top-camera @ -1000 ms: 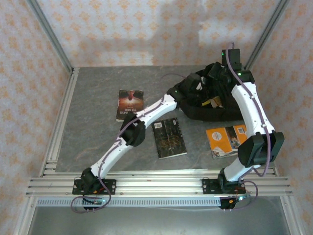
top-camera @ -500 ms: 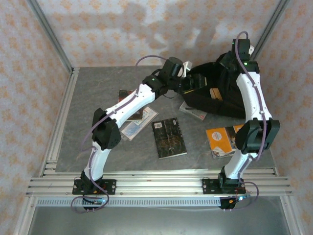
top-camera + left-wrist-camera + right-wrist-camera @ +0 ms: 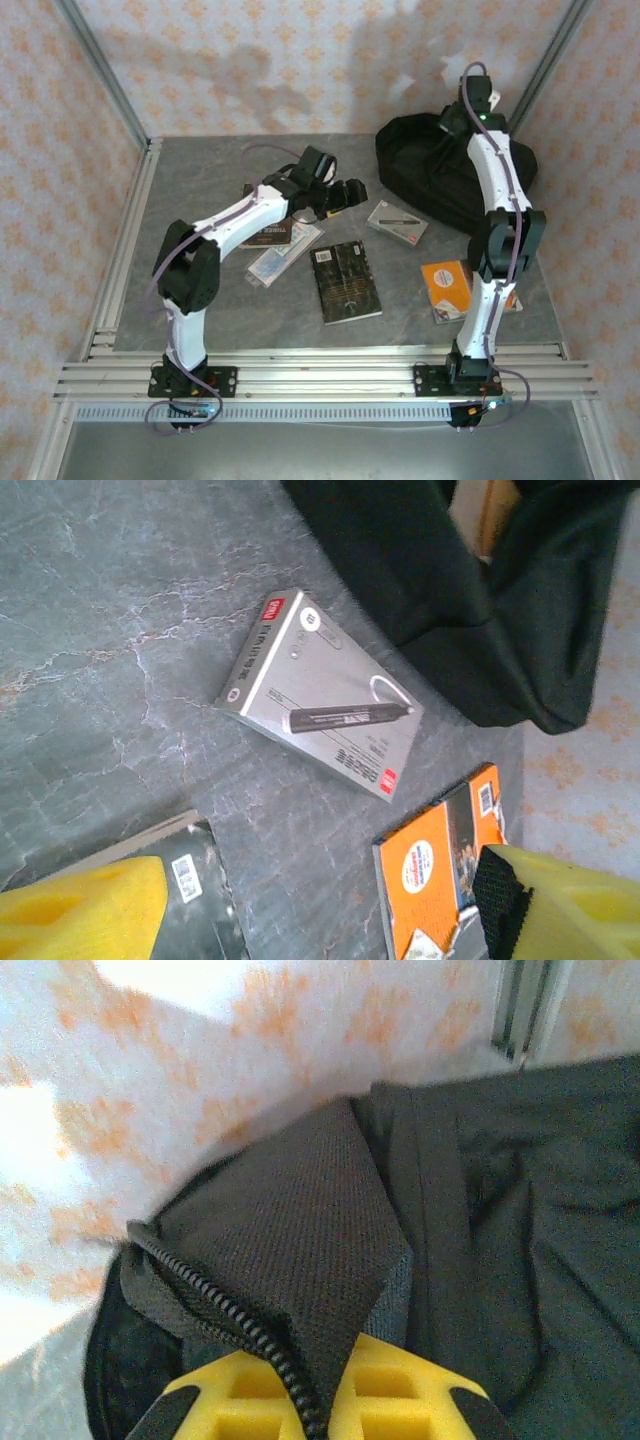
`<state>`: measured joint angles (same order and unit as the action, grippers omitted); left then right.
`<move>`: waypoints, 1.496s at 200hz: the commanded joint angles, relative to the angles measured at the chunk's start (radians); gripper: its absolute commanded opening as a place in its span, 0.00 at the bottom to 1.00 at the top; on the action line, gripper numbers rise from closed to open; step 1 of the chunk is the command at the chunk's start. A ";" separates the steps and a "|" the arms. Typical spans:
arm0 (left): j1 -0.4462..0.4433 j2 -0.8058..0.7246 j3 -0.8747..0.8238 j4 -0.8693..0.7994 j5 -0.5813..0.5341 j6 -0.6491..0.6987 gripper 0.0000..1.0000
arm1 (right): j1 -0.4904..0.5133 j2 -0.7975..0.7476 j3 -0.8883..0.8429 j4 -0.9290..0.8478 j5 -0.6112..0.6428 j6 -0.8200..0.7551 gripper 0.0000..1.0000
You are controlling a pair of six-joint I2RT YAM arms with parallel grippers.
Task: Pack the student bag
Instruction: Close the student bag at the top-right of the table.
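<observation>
The student bag lies slumped at the far right corner of the grey marbled table, close to the wall. The right gripper is up at the bag's far top edge, its yellow fingers pressed together on a fold of black fabric with the zipper track running between them. The left gripper hovers over the middle of the table with its fingers spread wide and nothing between them; from its wrist camera both yellow pads frame the scene below. Just beside the bag lies a grey marker box (a pen is pictured on its lid), apart from the fabric. Nearer the arms sit an orange book and a black book, well apart.
</observation>
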<state>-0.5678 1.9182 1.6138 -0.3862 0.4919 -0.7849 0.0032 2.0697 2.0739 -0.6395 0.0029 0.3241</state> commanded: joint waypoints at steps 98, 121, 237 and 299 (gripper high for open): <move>0.052 -0.280 -0.196 -0.046 -0.052 0.040 0.82 | 0.198 -0.396 -0.642 0.196 -0.203 0.232 0.00; 0.050 -0.281 -0.236 -0.021 -0.037 0.032 0.82 | 0.216 -0.421 -0.661 0.188 -0.215 0.209 0.23; -0.077 -0.066 -0.071 -0.122 -0.162 0.103 0.79 | 0.217 -0.700 -0.900 -0.008 -0.032 0.089 0.64; -0.037 -0.300 -0.343 -0.034 -0.206 0.033 0.78 | 0.201 -0.709 -1.146 0.155 -0.072 0.172 0.63</move>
<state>-0.6121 1.7256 1.3293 -0.4622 0.3386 -0.7296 0.2165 1.3342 0.9531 -0.5785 -0.0532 0.4526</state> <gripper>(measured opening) 0.785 0.619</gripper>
